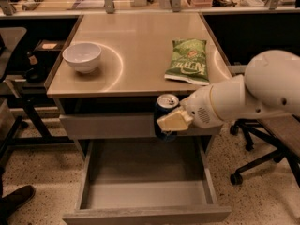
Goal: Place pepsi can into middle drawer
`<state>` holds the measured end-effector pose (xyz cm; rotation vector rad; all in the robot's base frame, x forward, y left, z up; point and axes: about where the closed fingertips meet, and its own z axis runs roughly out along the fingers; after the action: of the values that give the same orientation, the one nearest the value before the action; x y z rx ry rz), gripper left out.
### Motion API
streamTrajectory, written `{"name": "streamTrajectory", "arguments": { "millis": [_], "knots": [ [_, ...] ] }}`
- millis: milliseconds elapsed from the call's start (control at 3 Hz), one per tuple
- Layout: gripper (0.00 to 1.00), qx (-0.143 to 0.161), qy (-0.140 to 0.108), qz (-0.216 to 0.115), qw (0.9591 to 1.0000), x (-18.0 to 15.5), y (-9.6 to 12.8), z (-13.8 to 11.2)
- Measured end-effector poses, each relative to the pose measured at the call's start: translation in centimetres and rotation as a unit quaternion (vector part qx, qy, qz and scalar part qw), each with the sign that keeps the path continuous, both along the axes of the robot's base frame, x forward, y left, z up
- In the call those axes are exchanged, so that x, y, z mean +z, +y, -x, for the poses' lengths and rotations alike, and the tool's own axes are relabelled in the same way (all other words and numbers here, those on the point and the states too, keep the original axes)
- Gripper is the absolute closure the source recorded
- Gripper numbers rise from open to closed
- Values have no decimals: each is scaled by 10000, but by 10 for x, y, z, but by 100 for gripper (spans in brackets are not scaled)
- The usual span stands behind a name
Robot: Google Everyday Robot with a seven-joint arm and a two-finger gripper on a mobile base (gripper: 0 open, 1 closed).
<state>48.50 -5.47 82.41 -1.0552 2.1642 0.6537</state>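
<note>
The pepsi can (167, 102), dark blue with a silver top, is held upright in my gripper (169, 122), which is shut on its side. The can hangs just in front of the table's front edge, level with the closed upper drawer front (108, 125). Below it, the middle drawer (145, 193) is pulled out; it is a grey wood-grain box with low side walls, and nothing shows inside it. The can is over the drawer's back part, right of its middle. My white arm (243, 97) reaches in from the right.
On the tabletop (136, 46) stand a white bowl (82, 56) at the left and a green chip bag (188, 61) at the right. An office chair base (253, 163) stands on the floor at the right. A dark shoe (14, 200) is at the bottom left.
</note>
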Motion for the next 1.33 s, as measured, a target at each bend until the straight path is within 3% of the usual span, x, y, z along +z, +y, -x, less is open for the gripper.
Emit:
{"name": "streamTrajectory", "arguments": {
  "millis": [667, 1000, 1333],
  "knots": [
    [100, -263, 653, -34, 9975, -99, 4, 30],
    [100, -263, 653, -34, 9975, -99, 4, 30],
    [100, -473, 835, -269, 9950, -125, 8, 29]
  ]
}}
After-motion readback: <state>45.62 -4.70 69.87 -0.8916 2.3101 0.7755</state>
